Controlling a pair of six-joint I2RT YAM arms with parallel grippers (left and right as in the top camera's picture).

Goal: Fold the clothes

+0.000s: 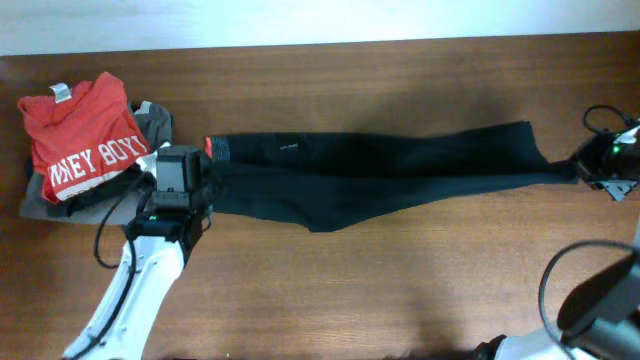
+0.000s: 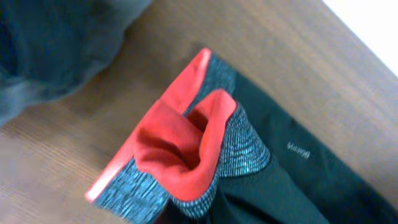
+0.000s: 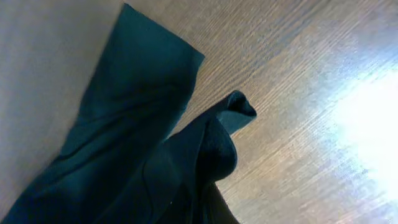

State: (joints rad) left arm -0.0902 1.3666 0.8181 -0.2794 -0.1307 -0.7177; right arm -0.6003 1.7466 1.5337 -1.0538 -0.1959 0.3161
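While soft black trousers (image 1: 380, 165) lie stretched, left jaws clamp red waistband (image 2: 180, 149), right jaws clamp hem (image 3: 233, 109).

Open table (image 1: 350, 290) front; trousers (image 1: 400, 165) span middle; red shirt (image 1: 85, 135) left.

The overhead camera looked straight down on the table (image 1: 400, 280), high enough to take in the trousers (image 1: 400, 170) from left end to right end. The left wrist camera sat close above the waistband (image 2: 180, 155) at the left, tilted toward the table's far edge. The right wrist camera sat equally close over the leg ends (image 3: 155, 93) at the right. Each wrist view shared its end of the trousers with the overhead view.
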